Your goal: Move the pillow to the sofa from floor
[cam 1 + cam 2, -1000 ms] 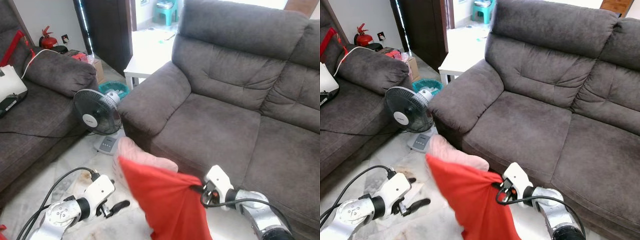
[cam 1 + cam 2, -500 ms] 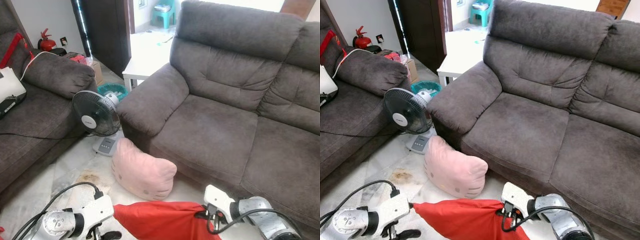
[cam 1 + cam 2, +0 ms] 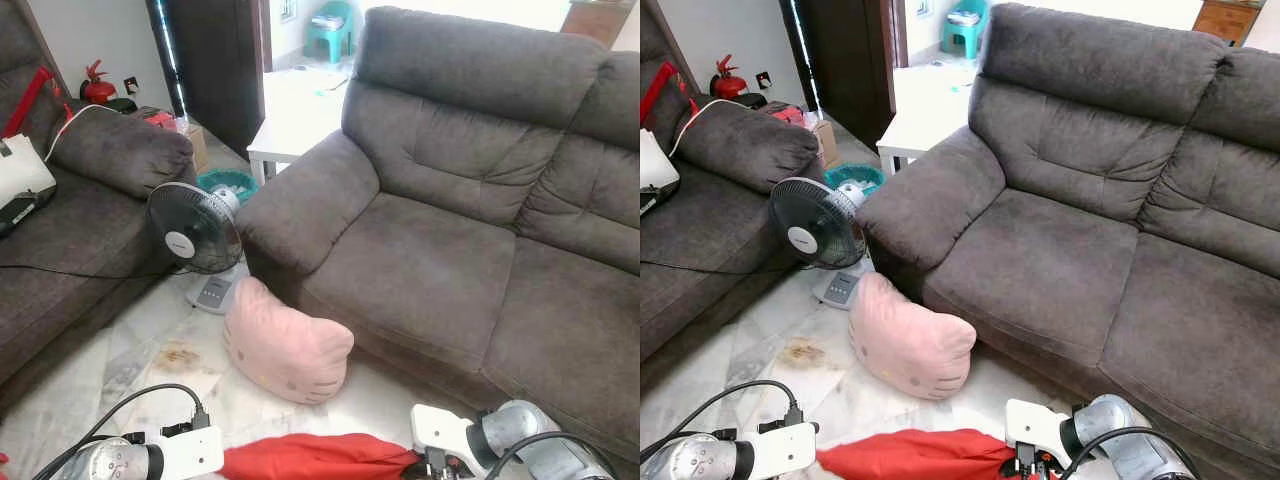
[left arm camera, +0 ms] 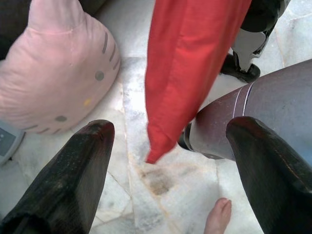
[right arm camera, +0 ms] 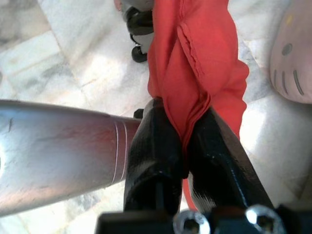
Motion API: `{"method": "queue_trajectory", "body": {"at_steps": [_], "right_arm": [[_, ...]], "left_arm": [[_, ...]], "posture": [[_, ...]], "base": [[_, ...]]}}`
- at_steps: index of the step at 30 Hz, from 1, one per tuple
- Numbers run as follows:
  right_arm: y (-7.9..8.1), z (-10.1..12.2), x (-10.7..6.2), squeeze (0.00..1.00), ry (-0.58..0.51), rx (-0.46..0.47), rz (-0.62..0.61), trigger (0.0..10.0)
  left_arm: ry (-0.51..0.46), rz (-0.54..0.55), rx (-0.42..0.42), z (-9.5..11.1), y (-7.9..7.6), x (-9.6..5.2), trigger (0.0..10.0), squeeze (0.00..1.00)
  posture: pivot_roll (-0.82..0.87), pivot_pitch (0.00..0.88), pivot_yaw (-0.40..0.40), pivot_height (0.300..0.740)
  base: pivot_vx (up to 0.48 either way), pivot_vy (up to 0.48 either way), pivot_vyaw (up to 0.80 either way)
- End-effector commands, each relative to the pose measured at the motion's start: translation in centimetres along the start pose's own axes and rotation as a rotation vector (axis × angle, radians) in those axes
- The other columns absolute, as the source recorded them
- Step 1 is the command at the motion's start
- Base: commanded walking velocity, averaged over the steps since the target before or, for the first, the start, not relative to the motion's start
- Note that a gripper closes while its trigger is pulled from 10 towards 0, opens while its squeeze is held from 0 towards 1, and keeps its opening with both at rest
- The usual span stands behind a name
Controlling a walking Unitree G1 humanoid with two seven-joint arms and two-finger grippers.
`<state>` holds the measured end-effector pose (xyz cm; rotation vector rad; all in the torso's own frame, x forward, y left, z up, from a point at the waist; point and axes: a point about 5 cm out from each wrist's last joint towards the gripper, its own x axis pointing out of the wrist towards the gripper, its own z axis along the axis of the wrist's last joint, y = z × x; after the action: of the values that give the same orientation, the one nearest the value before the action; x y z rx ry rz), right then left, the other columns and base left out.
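Right claw (image 5: 187, 146) pinching red cloth (image 5: 195, 78); left claw (image 4: 168, 170) spread wide.

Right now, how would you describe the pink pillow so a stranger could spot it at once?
Find the big grey sofa on the right. On the marble floor at the foot of its left armrest, beside a standing fan, lies the pink pillow. It is rounded, pale pink, with a cat face, unlike the red cloth nearer the robot.
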<state>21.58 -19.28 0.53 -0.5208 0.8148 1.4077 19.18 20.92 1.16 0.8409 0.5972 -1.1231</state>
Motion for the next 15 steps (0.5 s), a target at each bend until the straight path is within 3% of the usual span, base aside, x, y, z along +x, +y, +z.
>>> {"method": "queue_trajectory", "body": {"at_steps": [1, 15], "right_arm": [[-0.3, 1.6, -0.8, 0.0, -0.059, -0.071, 0.008, 10.0], [-0.2, 4.7, -2.8, 0.0, -0.102, -0.198, 0.024, 10.0]], "left_arm": [[0.01, -0.012, 0.024, -0.5, -0.1, 0.0, 10.0, 0.0], [-0.04, -0.001, 0.057, -0.6, -0.8, 1.5, 10.0, 0.0]], "posture": [[0.15, 0.002, -0.068, 0.74], [0.14, 0.0, -0.072, 0.74]], "base": [[0.0, 0.0, 0.0], [0.0, 0.0, 0.0]]}}
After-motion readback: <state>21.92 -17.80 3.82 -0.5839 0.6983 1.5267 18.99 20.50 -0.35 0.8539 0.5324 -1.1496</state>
